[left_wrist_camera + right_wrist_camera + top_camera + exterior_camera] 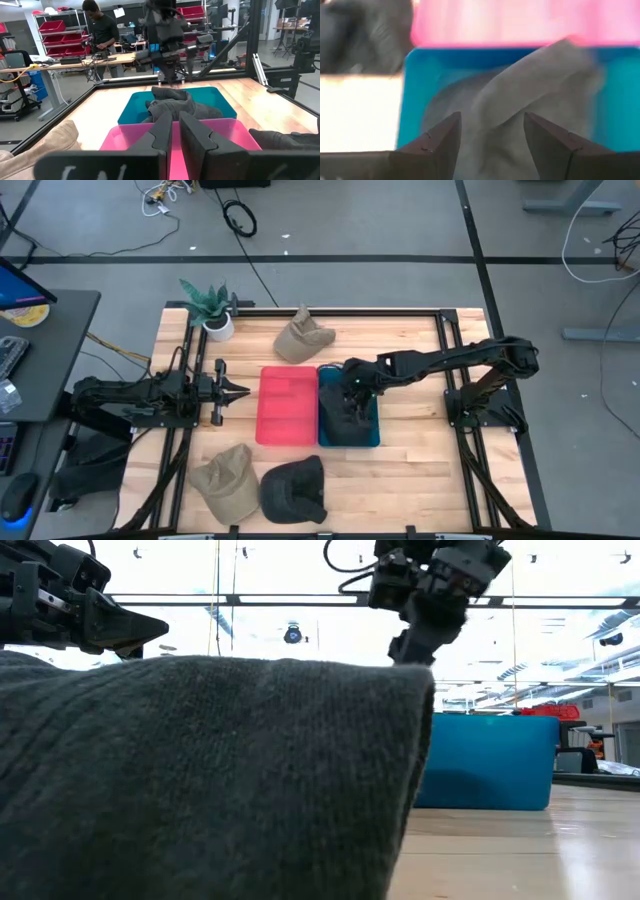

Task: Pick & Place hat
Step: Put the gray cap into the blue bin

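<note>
A dark grey hat [180, 107] lies crumpled in the blue bin [372, 438], which stands right of the pink bin [285, 405] at the table's middle. My right gripper [492, 117] is open just above this hat [535, 85], fingers pointing down. It touches nothing that I can see. It also shows in the left wrist view [172, 75]. My left gripper [235, 390] is shut and empty, left of the pink bin and pointing toward it. A second dark hat [293, 488] and a tan hat [226, 480] lie near the front edge. Another tan hat [302, 338] lies at the far side.
A potted plant [212, 308] stands at the far left corner. The front dark hat [200, 780] fills most of the low view, hiding the table's left part. A person [100, 35] stands at a workbench beyond the table.
</note>
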Available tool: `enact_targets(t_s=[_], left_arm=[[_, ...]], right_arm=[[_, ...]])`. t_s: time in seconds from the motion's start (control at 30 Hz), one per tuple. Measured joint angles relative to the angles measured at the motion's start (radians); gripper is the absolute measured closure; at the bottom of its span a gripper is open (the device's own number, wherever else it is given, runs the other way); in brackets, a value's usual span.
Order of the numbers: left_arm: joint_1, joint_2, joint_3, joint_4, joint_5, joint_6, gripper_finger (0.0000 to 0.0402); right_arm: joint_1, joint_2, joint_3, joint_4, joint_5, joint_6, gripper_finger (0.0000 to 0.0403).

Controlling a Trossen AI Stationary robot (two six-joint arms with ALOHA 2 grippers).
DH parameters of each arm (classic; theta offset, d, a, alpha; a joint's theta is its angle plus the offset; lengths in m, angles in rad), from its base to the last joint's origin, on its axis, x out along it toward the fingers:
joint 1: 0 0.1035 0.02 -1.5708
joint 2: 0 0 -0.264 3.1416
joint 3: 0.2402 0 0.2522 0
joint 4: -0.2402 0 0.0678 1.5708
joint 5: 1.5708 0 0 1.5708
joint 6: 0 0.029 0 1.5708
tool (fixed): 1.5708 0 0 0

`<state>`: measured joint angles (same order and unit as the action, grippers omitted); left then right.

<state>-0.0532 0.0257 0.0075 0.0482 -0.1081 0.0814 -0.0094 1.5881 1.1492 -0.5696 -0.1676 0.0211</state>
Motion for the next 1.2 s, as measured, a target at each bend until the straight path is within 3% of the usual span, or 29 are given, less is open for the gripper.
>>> enact_targets(t_s=[0.2,0.7,1.2], left_arm=[[0.000,0.000,0.000,0.000,0.000,0.000,0.0362],[0.000,0.000,0.000,0.000,0.000,0.000,0.0362],[0.000,0.000,0.000,0.000,0.000,0.000,0.0362]], right_arm=[[-0.014,-0.020,0.001,0.118,0.131,0.020,0.0183],[-0.020,-0.153,0.002,0.251,0.130,0.193,0.0183],[0.086,-0.135,0.002,0.240,0.118,0.233,0.0183]])
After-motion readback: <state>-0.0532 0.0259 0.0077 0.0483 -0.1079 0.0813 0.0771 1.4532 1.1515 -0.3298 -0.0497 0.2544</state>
